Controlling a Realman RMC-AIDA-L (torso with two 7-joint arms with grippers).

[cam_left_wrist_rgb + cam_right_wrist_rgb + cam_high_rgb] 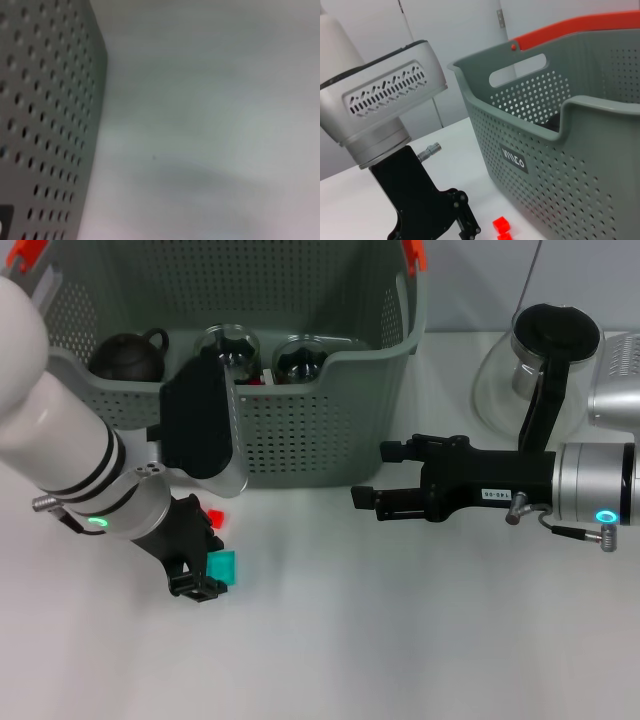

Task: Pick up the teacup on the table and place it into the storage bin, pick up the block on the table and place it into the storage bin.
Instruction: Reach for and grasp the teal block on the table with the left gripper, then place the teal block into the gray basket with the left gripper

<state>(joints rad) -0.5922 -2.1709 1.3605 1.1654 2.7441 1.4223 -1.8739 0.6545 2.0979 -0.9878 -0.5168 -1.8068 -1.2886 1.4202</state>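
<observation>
— Where was your left gripper (203, 575) at that moment?

— Lower left of the head view, you had it low over the table (400, 640), in front of the bin (300, 430). A teal block (224, 566) sat right at its fingertips. Whether the fingers had clenched on it or merely stood around it, you could not tell. A small red block (214, 516) lay just beside, nearer the bin's front wall.

— And the right gripper (378, 478)?

— Mid-frame, right of the bin, fingers spread and holding nothing.

— The teacup?

— A dark pot (130, 355) and two glass cups (229, 348) stood inside the bin at upper left. A glass carafe (545, 370) stood on the table at upper right, well apart.

— The right wrist view?

— It showed you the bin's label (513, 161), the left gripper (462, 220) and the red block (500, 224).
</observation>
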